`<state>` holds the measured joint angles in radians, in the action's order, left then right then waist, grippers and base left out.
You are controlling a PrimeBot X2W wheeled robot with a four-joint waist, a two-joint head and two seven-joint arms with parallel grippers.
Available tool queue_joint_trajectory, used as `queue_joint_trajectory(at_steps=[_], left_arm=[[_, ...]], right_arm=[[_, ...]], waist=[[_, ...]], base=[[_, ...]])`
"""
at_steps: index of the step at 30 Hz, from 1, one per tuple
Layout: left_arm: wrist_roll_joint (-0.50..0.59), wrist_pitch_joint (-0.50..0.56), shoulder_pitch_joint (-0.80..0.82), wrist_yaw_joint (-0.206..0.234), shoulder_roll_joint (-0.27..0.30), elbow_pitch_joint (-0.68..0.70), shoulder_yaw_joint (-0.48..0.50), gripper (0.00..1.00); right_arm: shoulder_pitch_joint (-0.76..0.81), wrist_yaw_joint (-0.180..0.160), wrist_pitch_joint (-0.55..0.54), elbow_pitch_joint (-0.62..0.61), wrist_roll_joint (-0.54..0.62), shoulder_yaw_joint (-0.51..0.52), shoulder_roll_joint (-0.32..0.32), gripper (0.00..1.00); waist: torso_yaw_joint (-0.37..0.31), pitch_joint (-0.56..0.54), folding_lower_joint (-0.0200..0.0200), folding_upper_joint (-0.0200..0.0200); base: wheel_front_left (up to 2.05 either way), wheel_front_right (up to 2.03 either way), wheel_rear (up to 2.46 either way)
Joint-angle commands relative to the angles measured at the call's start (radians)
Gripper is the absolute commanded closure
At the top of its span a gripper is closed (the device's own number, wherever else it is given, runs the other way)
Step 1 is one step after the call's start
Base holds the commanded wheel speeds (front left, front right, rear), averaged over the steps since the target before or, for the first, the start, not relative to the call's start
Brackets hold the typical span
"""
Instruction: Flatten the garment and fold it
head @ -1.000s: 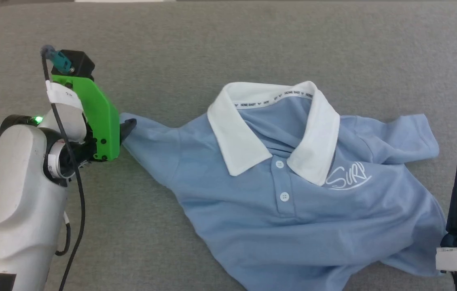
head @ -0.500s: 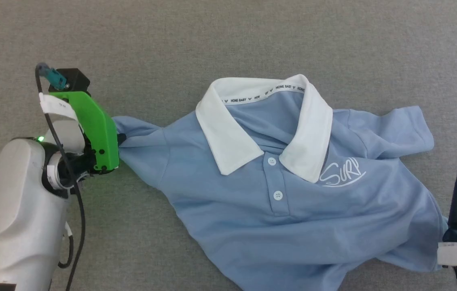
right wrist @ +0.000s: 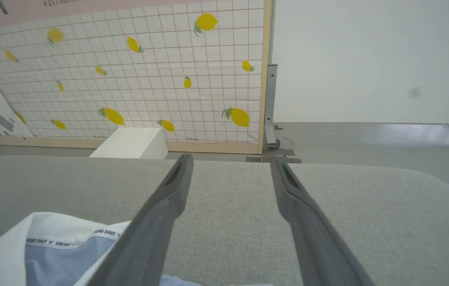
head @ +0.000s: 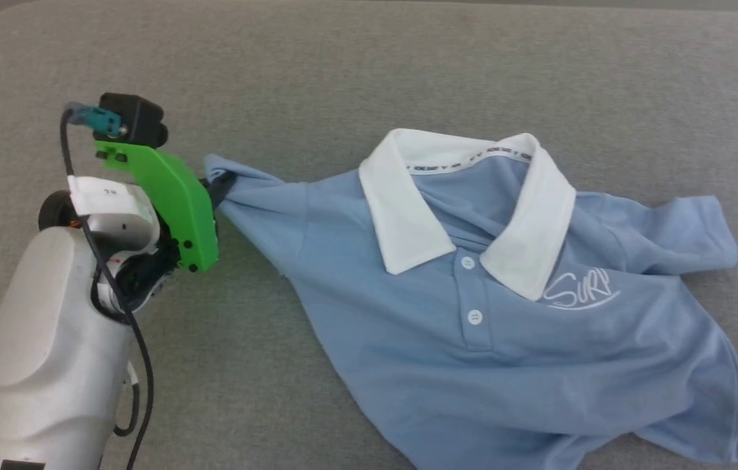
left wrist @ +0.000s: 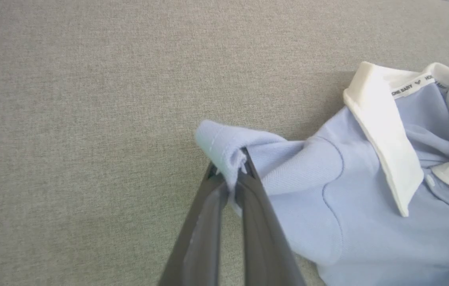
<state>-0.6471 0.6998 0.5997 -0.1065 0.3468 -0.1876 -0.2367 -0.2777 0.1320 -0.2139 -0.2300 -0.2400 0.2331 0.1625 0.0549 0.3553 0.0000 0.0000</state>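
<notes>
The light blue short-sleeved polo shirt with a white collar lies front up on the grey cloth-covered table, its crumpled bottom edge nearest the robot. The left gripper is pinched tight on the tip of one sleeve; a second ago its fingers were apart there. The right gripper is spread wide and holds nothing. It was down by the shirt's bottom corner before; now it is beside the other sleeve.
</notes>
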Motion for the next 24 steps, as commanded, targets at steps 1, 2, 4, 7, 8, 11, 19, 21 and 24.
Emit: queue_joint_trajectory(at_steps=[1,2,4,7,8,11,19,21,24], left_arm=[[0.000,-0.012,-0.005,-0.007,-0.002,0.004,-0.005,1.00],[-0.001,-0.018,-0.003,-0.009,-0.002,0.006,-0.011,1.00],[-0.005,-0.030,0.001,-0.012,-0.005,0.008,-0.020,1.00],[-0.009,-0.042,0.010,-0.015,-0.010,0.008,-0.033,1.00],[-0.010,-0.045,0.013,-0.015,-0.012,0.008,-0.037,1.00],[-0.020,-0.051,0.023,-0.017,-0.020,0.006,-0.046,1.00],[-0.029,-0.054,0.046,-0.018,-0.017,-0.001,-0.055,1.00],[-0.031,-0.053,0.051,-0.017,-0.017,-0.003,-0.055,1.00],[-0.033,-0.050,0.057,-0.015,-0.016,-0.006,-0.054,1.00]], right_arm=[[-0.034,-0.001,-0.057,0.021,-0.016,0.007,0.014,0.00],[-0.063,-0.001,-0.121,0.044,-0.025,0.025,0.020,0.00],[-0.097,-0.001,-0.252,0.089,-0.020,0.037,0.050,0.00],[-0.120,-0.001,-0.470,0.162,0.006,0.060,0.092,0.00],[-0.122,-0.001,-0.520,0.172,0.010,0.062,0.102,0.00],[-0.118,-0.001,-0.647,0.191,0.004,0.068,0.122,0.00],[-0.075,-0.001,-0.767,0.232,-0.004,0.088,0.111,0.00],[-0.067,-0.001,-0.789,0.237,-0.009,0.081,0.106,0.00],[-0.068,-0.001,-0.803,0.238,-0.011,0.078,0.098,0.69]], waist=[[0.023,0.013,0.0000,0.0000],[0.028,0.018,0.0000,0.0000],[0.038,0.025,0.0000,0.0000],[0.049,0.037,0.0000,0.0000],[0.051,0.040,0.0000,0.0000],[0.058,0.050,0.0000,0.0000],[0.064,0.076,0.0000,0.0000],[0.064,0.081,0.0000,0.0000],[0.063,0.088,0.0000,0.0000]], base=[[0.00,0.00,0.00],[0.00,0.00,0.00],[0.00,0.00,0.00],[0.00,0.00,0.00],[0.00,0.00,0.00],[0.00,0.00,0.00],[0.00,0.00,0.00],[0.00,0.00,0.00],[0.00,0.00,0.00]])
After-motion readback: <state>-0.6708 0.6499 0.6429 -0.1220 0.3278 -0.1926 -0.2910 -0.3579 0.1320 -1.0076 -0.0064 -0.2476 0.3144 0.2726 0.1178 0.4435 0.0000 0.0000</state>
